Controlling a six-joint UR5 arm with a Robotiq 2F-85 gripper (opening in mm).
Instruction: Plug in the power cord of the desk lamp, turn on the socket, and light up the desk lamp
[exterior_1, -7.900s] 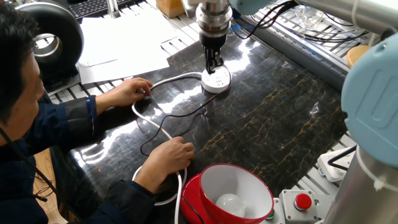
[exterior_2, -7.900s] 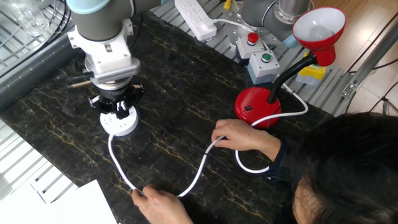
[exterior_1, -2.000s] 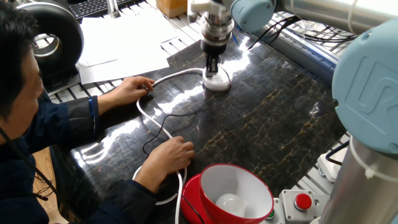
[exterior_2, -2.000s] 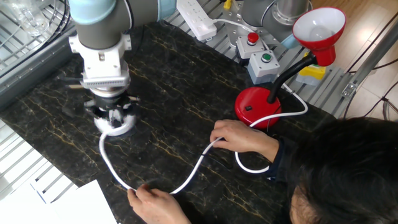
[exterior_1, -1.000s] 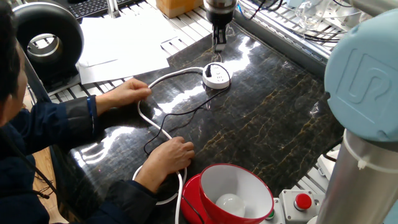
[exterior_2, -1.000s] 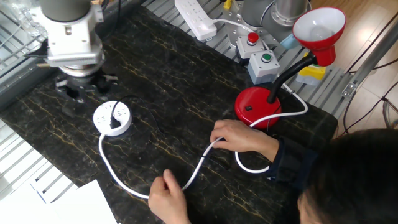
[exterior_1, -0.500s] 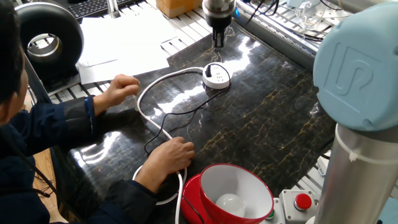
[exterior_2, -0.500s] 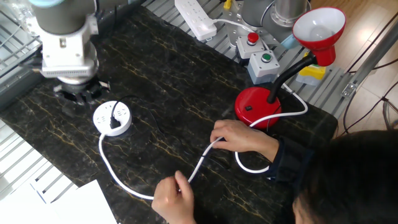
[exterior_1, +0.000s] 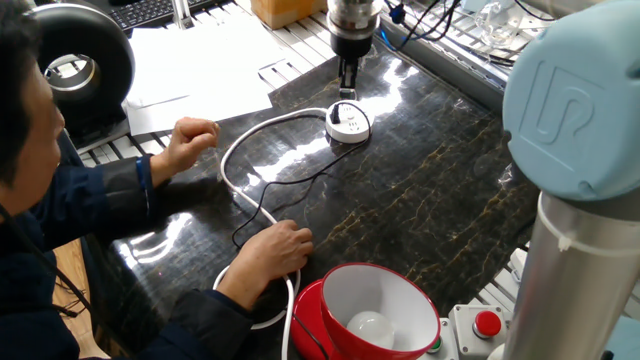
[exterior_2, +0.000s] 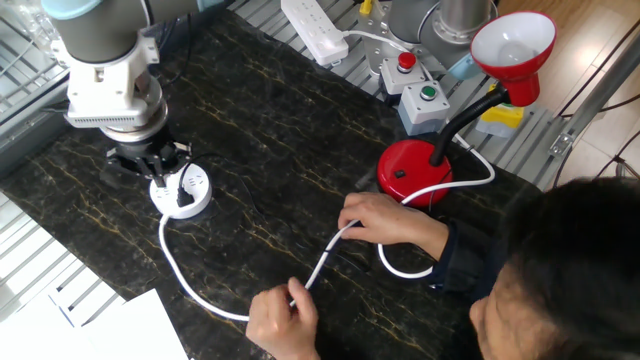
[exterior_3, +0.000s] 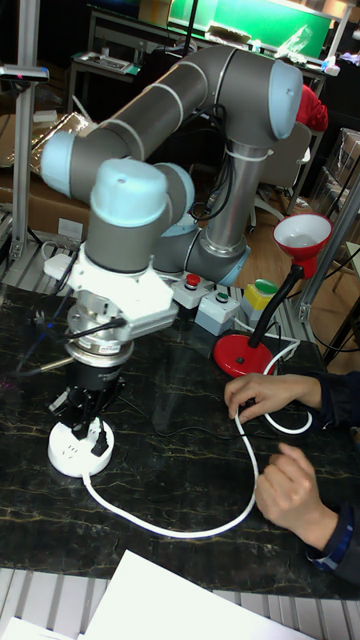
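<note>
I am bringing the gripper (exterior_2: 155, 172) back down beside the socket (exterior_2: 181, 190) after lifting away; power cord (exterior_1: 300, 180) plug sitting inserted. Fingers look pinched together, holding nothing. Switching on is next; desk lamp (exterior_2: 470, 95) unlit.

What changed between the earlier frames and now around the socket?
The gripper, earlier pressed down over the socket, lifted off and away, leaving the black plug seated in it, and has now come back beside it. One of the person's hands let go of the white cable. The desk lamp stayed put, with no visible glow.
</note>
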